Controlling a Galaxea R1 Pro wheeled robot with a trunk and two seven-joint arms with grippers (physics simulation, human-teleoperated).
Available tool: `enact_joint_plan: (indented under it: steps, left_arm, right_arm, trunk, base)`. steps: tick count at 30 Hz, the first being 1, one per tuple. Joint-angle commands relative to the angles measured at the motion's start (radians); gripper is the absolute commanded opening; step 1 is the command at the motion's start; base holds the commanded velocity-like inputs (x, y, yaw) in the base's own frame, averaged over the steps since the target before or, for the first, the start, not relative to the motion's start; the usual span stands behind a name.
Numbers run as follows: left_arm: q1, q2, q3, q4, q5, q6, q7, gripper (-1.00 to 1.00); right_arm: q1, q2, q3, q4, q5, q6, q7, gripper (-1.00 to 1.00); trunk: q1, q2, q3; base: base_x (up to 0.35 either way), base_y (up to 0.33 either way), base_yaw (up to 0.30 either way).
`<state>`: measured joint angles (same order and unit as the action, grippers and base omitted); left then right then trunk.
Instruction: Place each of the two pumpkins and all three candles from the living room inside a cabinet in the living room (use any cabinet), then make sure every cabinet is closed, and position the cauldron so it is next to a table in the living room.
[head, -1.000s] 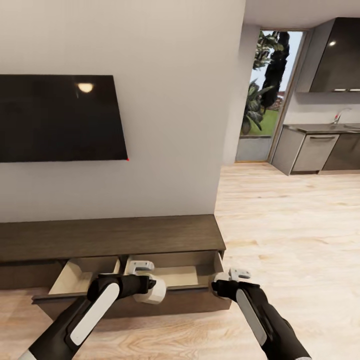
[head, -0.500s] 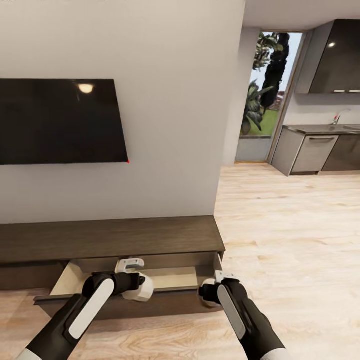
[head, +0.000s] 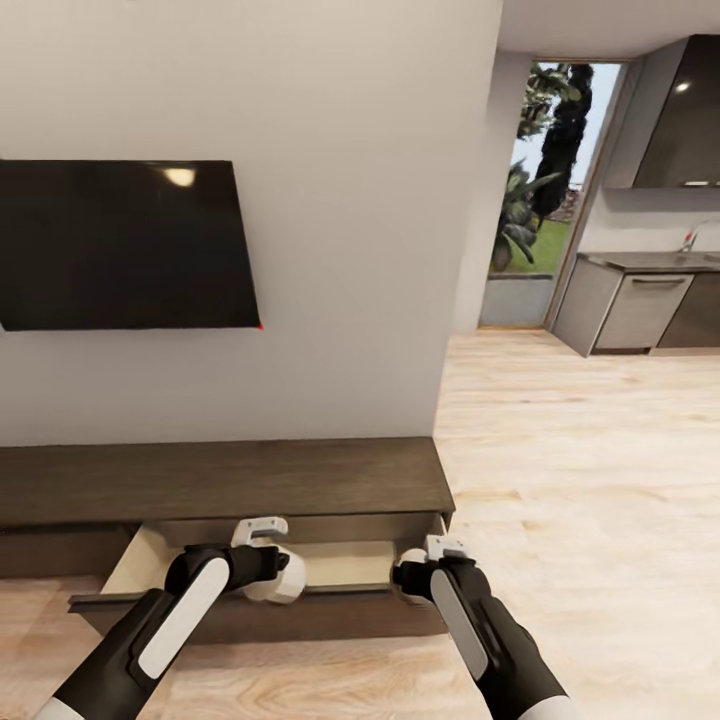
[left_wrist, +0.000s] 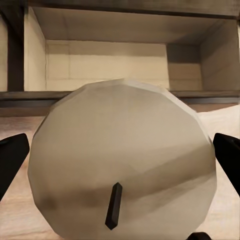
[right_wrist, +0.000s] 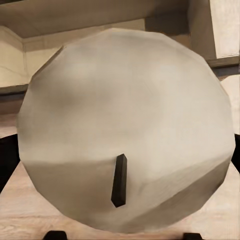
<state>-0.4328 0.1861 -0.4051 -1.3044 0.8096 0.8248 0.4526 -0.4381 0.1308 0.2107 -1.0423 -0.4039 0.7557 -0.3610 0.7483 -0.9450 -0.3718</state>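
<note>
Fingers of each gripper hold pale candle (left_wrist: 122, 165) (right_wrist: 127, 130) — above open cabinet (head: 220, 480) drawer's front edge.

Plain off-white wall (head: 350, 200) carrying a wall-mounted black television (head: 125, 245). Light wood plank floor (head: 600, 480). Beyond, a tall glazed door (head: 545, 190) showing garden greenery; grey kitchen cupboards (head: 640, 310) and a dark upper cupboard (head: 685, 110) at far right.

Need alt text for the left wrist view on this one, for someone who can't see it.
A pale round candle with a short dark wick sits between the left tool's dark fingers, seen end-on and very close. Behind it is the cabinet's open drawer, its beige inside bare where it shows.
</note>
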Motion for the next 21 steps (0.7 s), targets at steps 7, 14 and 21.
enact_joint_plan:
  steps: [7,14,21]
  left_arm:
    - [-0.001,0.001,0.0,-0.001,0.007,0.0,0.011,-1.0]
    - [-0.002,0.001,-0.007,-0.001,0.007,-0.002,0.012,-1.0]
    - [-0.001,0.001,-0.006,-0.001,0.008,-0.003,0.012,-1.0]
  right_arm:
    - [-0.001,0.0,0.028,-0.001,-0.009,-0.002,-0.009,-1.0]
    - [-0.001,0.0,0.029,-0.001,-0.01,-0.01,-0.006,-1.0]
    - [-0.001,0.0,0.029,-0.001,-0.01,-0.016,-0.006,-1.0]
  trunk:
    - [0.001,-0.001,-0.001]
    - [0.001,-0.001,-0.001]
    - [0.001,-0.001,-0.001]
  base:
    - [0.147,-0.119,0.267]
    - [0.048,-0.034,0.208]
    - [0.216,-0.047,0.017]
